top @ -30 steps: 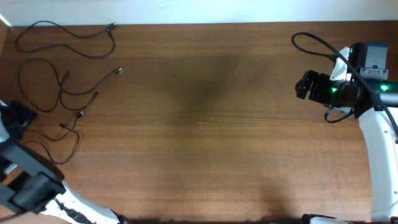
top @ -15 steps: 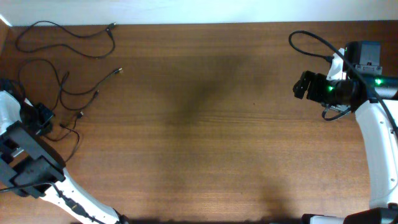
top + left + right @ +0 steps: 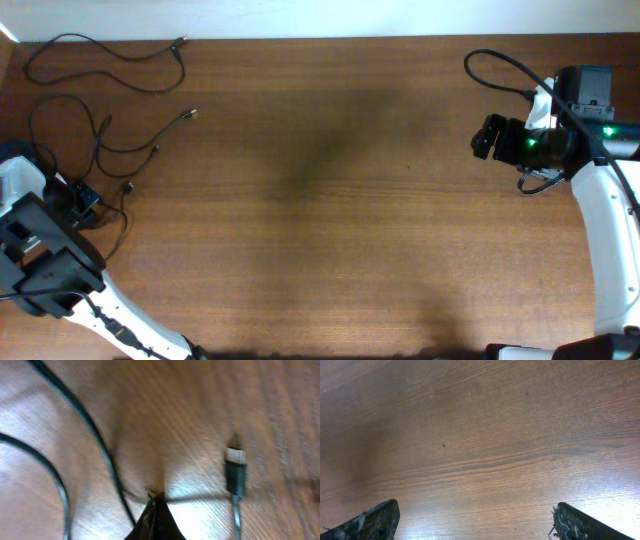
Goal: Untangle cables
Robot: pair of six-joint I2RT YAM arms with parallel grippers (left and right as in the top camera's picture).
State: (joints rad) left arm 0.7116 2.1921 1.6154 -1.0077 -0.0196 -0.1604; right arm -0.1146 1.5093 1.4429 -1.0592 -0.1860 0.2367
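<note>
Connector (image 3: 235,467) reads clearly only in left wrist view, beside my left jaws, shut, hold uncertain; overhead shows cables (image 3: 100,140) sprawled. Right jaws gape wide, empty.

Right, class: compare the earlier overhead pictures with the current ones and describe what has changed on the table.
The left pincer moved in from the edge to the cables and closed, apparently on one thin cable. The right pincer stayed open. The cables lie much as before.
</note>
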